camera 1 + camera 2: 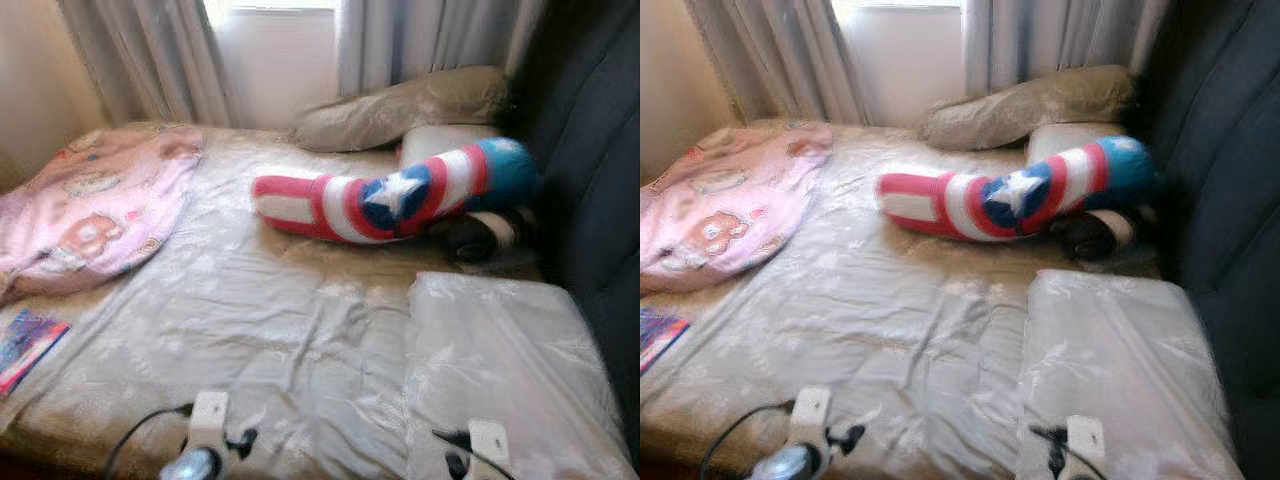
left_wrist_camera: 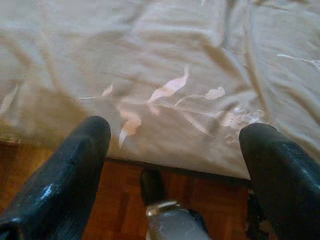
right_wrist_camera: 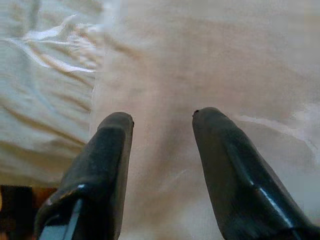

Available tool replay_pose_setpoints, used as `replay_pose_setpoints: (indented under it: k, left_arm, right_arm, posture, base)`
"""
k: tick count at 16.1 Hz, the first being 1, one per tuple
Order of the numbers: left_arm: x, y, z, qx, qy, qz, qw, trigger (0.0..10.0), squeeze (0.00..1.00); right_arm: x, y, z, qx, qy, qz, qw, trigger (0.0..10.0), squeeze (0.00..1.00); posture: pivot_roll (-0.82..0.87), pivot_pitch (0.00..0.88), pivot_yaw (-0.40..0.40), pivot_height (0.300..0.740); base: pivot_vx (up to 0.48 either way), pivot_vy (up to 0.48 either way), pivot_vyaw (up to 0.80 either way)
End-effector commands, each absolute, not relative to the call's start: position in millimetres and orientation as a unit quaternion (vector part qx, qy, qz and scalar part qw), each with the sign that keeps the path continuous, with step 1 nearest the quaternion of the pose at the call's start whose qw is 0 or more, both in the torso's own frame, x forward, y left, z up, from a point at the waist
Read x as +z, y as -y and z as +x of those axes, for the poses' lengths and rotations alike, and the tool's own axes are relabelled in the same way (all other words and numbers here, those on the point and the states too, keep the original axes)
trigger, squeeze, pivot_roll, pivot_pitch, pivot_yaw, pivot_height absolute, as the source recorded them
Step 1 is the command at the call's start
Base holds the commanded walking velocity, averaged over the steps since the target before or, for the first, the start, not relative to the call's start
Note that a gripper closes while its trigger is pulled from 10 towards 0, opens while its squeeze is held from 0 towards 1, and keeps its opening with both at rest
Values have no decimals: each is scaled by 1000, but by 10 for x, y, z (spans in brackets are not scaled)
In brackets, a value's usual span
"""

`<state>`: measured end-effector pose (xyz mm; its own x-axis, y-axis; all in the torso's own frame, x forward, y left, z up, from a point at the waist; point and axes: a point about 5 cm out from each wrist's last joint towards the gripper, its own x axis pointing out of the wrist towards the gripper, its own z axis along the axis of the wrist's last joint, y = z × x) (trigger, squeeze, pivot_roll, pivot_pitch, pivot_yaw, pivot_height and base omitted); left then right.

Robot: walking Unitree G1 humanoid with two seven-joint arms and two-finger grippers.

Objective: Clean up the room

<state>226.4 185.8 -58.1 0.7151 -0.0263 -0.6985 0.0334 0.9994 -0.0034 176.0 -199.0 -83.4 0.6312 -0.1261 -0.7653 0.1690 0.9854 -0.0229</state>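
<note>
Bed [image 1: 300, 340] waits, messy. Both jaws are open and hold nothing. The striped pillow [image 1: 390, 195] lies far ahead of the right gripper [image 3: 162, 117]. I think reaching comes next.

A bed [image 1: 300, 330] covered by a creased beige sheet is seen. On it lie a pink blanket [image 1: 95, 205] at the left, a red, white and blue star-marked bolster [image 1: 390, 195] across the middle, two pillows [image 1: 400, 110] at the head, a folded grey cover [image 1: 500, 350] at the right, and a colourful book [image 1: 25, 345] near the left edge.
</note>
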Motion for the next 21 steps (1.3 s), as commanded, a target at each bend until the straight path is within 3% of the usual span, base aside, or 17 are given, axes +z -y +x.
replay_pose_setpoints:
  k: [1,21]
  left_arm:
    - [-639,-1914,2165,-11,-395,9,919,10000,0]
    - [-648,-1960,2138,4,-396,6,918,10000,0]
  right_arm:
    - [-826,1937,1792,-72,-418,27,905,10000,0]
    - [-853,1795,1774,-52,-425,31,903,10000,0]
  posture:
    - [-21,0,-2,740]
    - [-18,0,8,740]
  base:
    - [0,394,800]
    - [0,425,0]
